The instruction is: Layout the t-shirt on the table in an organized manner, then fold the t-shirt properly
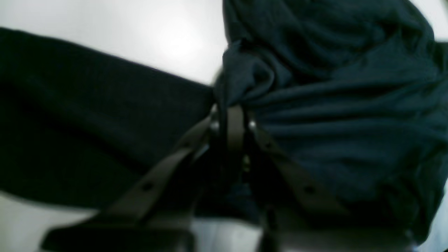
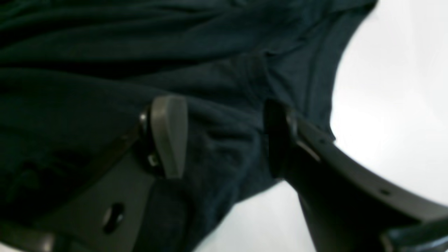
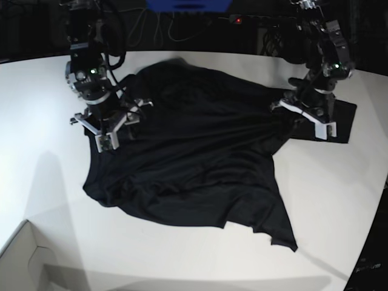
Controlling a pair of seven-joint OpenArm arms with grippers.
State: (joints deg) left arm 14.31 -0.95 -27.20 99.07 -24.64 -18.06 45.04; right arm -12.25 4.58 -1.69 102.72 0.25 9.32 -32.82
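Across mid-table (image 3: 339, 200) the t-shirt (image 3: 194, 163) is spread, rumpled, black; bare white room is left near and left. Left gripper (image 1: 232, 120), far right, is seen pinched on bunched t-shirt cloth. Right gripper (image 2: 224, 140), far left, is held apart over the fabric.

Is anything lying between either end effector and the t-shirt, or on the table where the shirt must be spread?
Nothing visible does. The left end effector is already pinched on the t-shirt; the right end effector stands open right over it. The bare table around the shirt shows no obstacle.
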